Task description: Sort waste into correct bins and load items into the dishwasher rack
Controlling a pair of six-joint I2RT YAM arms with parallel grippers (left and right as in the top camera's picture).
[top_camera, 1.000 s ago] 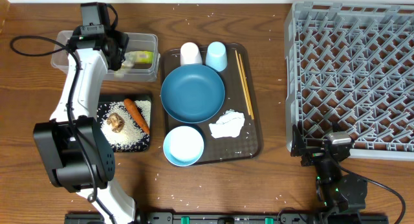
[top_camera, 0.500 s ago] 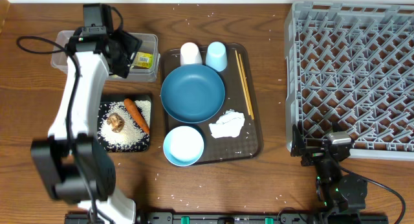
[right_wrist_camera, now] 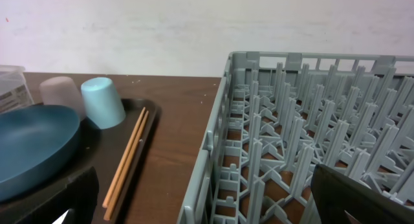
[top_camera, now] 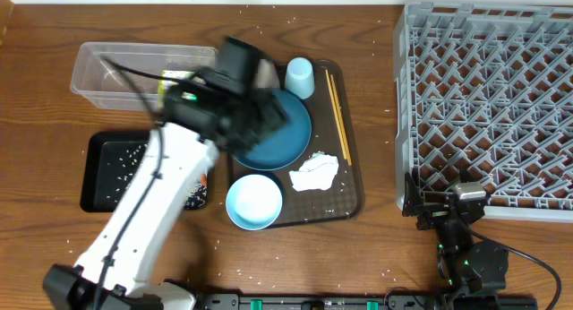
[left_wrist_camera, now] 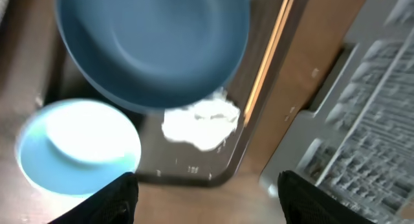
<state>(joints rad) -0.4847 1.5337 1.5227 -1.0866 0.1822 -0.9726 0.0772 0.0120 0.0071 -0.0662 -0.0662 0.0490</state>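
My left gripper (top_camera: 260,113) is a blur above the blue plate (top_camera: 291,135), open with nothing between its fingers (left_wrist_camera: 119,201). Its view looks down on the plate (left_wrist_camera: 149,49), the light-blue bowl (left_wrist_camera: 77,146), crumpled white paper (left_wrist_camera: 200,123) and the chopsticks (left_wrist_camera: 268,56). The wrapper (top_camera: 170,77) lies in the clear container (top_camera: 116,73). Rice dots the black tray (top_camera: 107,167); the arm hides the carrot and the lump. The white cup (right_wrist_camera: 58,91) and the light-blue cup (top_camera: 299,77) stand at the back. My right gripper (top_camera: 445,211) rests open by the rack (top_camera: 488,104).
The plate, bowl, cups, chopsticks and white paper all sit on a dark brown serving tray (top_camera: 349,198) at the table's middle. Loose rice grains are scattered over the wooden table (top_camera: 376,95). The rack's near-left corner (right_wrist_camera: 223,153) is right in front of my right gripper.
My left arm has swung right, from over the clear container to above the blue plate, leaving the wrapper in the container. Its jaws opened wider. The right arm has not moved.
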